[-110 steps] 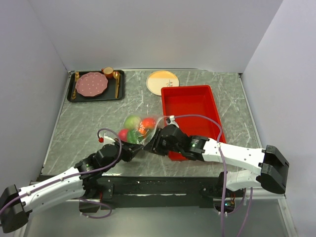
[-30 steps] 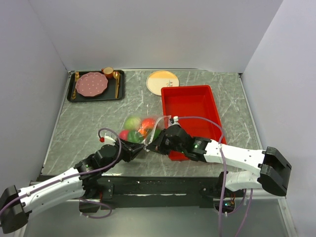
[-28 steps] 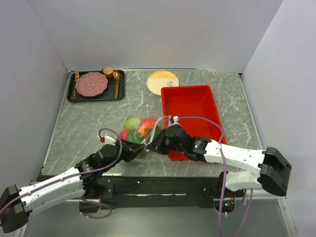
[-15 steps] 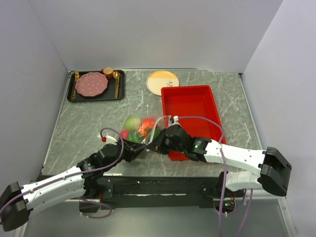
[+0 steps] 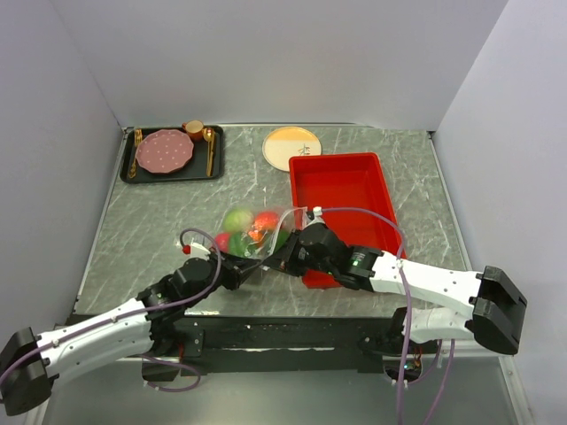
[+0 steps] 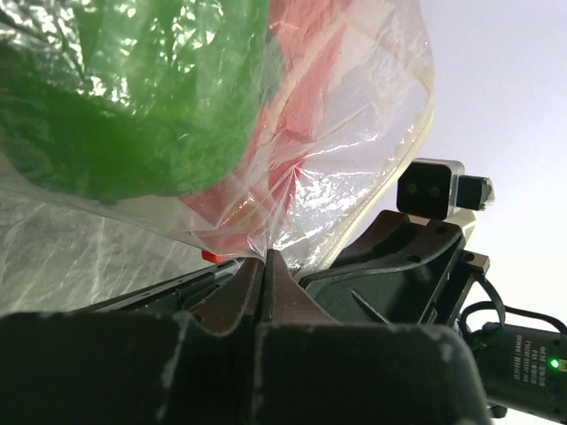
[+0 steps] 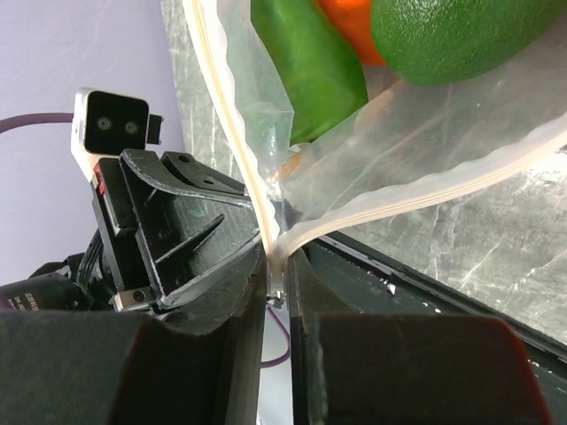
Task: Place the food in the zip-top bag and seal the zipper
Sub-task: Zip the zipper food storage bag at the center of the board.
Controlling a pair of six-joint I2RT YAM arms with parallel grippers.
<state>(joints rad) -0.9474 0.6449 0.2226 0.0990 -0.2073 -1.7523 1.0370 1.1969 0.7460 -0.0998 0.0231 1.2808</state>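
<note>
Left wrist view, at the left gripper point(image 6: 266, 266): clamps fully shut on a crinkled fold of the zip-top bag point(image 6: 354, 168). Right wrist view, at the right gripper point(image 7: 276, 270): pinches the zipper point(image 7: 416, 197) at its bend, jaws barely parted. Just beyond both sets of fingertips, inside the bag: the food point(image 6: 115, 106), green, red, orange. Just right of the right fingers: red tray point(image 5: 341, 190).

food point(image 5: 237, 219): red, orange, light and dark green round pieces, bunched inside bag | zip-top bag point(image 5: 285, 217): clear, crinkled, lying mid-table point(image 5: 159, 230) | zipper point(image 7: 219, 106): pale strip, halves parted, mouth open
</note>
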